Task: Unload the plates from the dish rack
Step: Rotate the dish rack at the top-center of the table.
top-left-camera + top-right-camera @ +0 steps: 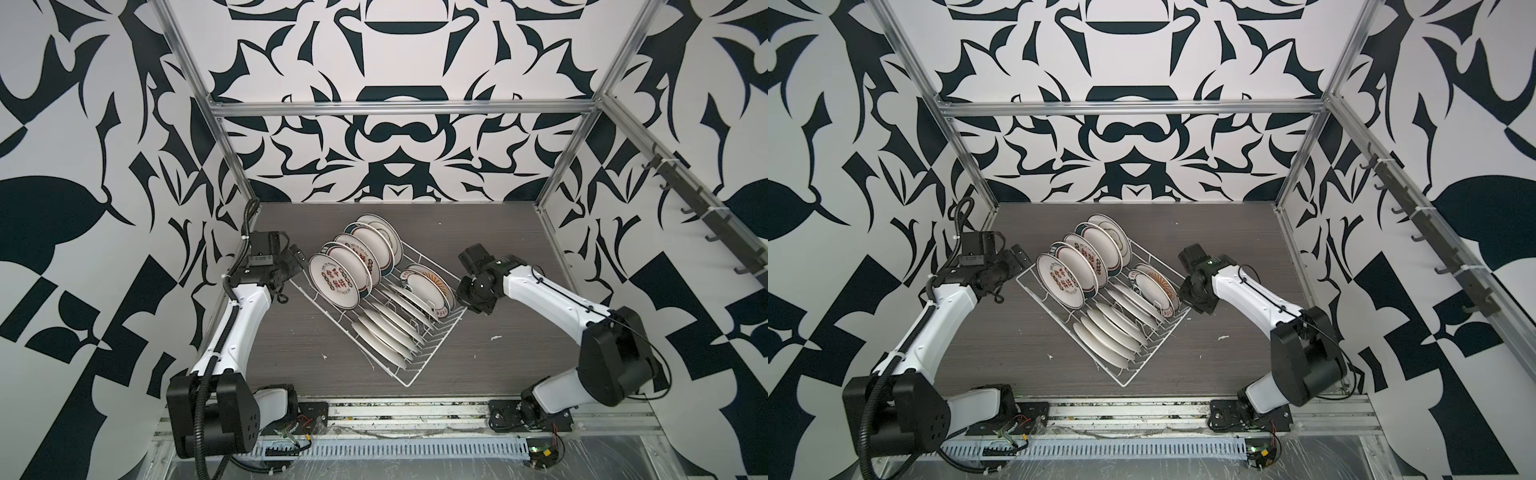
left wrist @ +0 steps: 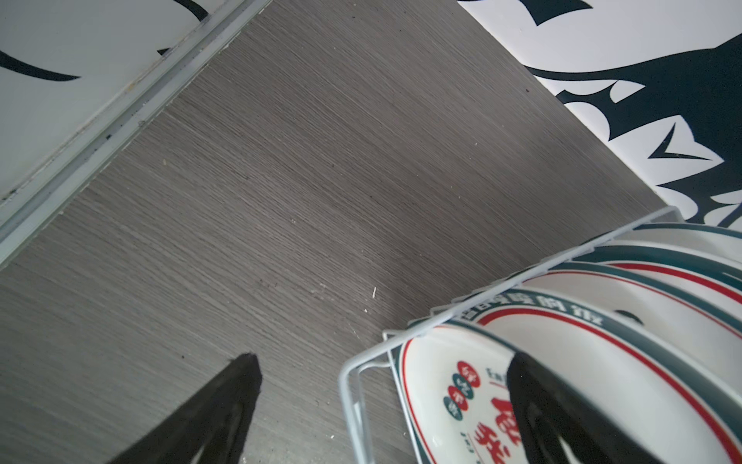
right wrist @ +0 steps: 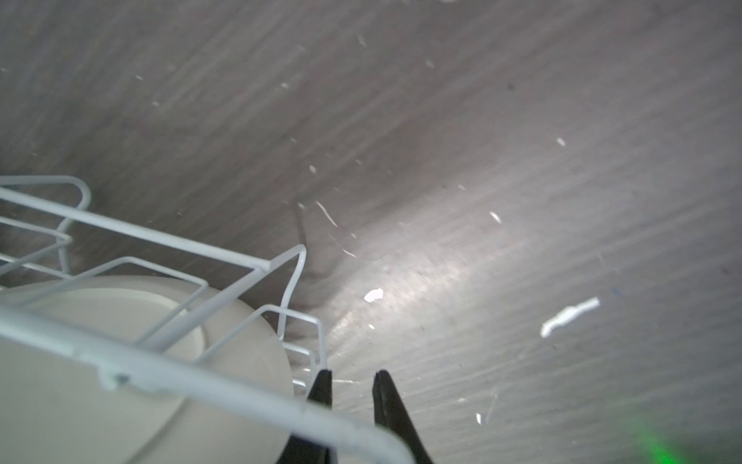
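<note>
Dish rack (image 1: 435, 347) mid-table (image 1: 478, 365), set diagonal. Plates (image 1: 365, 257) upright in two rows running near-left to far-right: white, teal rims, red characters, some plain backs. Left end effector (image 2: 385, 361) nearer, spread wide, astride rack's left corner, one finger over front plate (image 1: 334, 286); likely next pick. Right end effector (image 3: 351, 379) almost pressed together, nothing seen between tips, just beside rack's right corner.
</note>
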`<action>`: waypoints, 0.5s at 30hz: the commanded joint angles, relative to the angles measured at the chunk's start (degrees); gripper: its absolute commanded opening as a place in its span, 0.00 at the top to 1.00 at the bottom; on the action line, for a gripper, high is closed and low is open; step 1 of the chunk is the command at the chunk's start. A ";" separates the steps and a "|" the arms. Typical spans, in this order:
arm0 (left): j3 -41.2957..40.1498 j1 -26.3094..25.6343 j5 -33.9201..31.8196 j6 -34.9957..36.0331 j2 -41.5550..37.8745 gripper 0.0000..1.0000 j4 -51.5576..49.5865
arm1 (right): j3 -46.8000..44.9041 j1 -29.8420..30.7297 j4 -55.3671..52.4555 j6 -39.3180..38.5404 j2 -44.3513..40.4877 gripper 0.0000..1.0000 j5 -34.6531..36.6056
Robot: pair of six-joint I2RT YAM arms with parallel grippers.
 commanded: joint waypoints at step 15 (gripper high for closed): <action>9.55 -0.01 -6.09 1.14 6.56 0.01 -9.13 | 35.97 -6.03 -1.13 -21.00 26.52 1.00 -0.66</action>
